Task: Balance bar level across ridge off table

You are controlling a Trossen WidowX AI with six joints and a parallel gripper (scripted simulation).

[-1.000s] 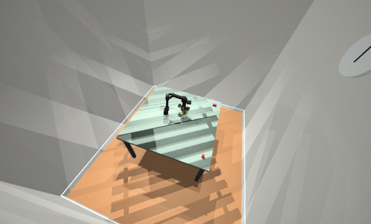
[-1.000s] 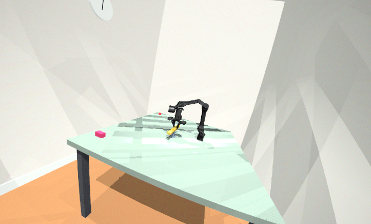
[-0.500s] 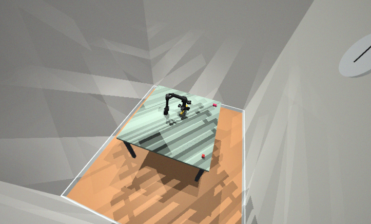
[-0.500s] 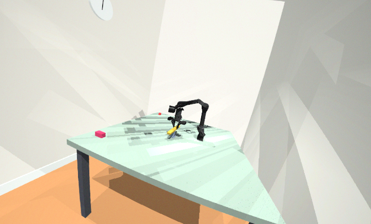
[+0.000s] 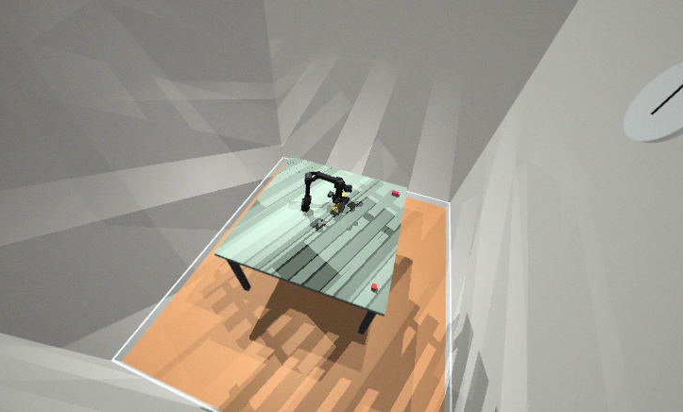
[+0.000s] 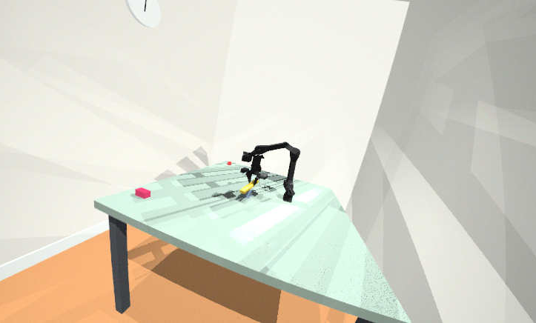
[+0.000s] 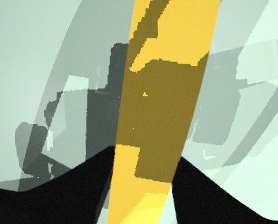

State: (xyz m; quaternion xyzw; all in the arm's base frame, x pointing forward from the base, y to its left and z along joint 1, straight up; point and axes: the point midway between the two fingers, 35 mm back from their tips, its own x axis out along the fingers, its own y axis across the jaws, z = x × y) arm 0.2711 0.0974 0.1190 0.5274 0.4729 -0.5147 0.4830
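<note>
The yellow bar (image 5: 334,208) (image 6: 247,188) (image 7: 165,110) is between the fingers of my gripper (image 5: 339,200) (image 6: 252,182) (image 7: 144,157), which is shut on it and points down. In the wrist view the bar runs from the bottom edge to the top edge, leaning slightly right. In the exterior view its near end is above the table top. A small bluish shape, which looks like the ridge (image 6: 248,194), shows just under the bar there. The gripper and bar hide most of it, and I cannot tell whether the two touch.
A pink-red block (image 5: 395,193) (image 6: 142,192) lies near one table corner. A small red cube (image 5: 373,286) (image 6: 229,163) lies near another corner. Both are well away from the arm. Striped shadows cross the pale green table (image 5: 262,245) (image 6: 302,248).
</note>
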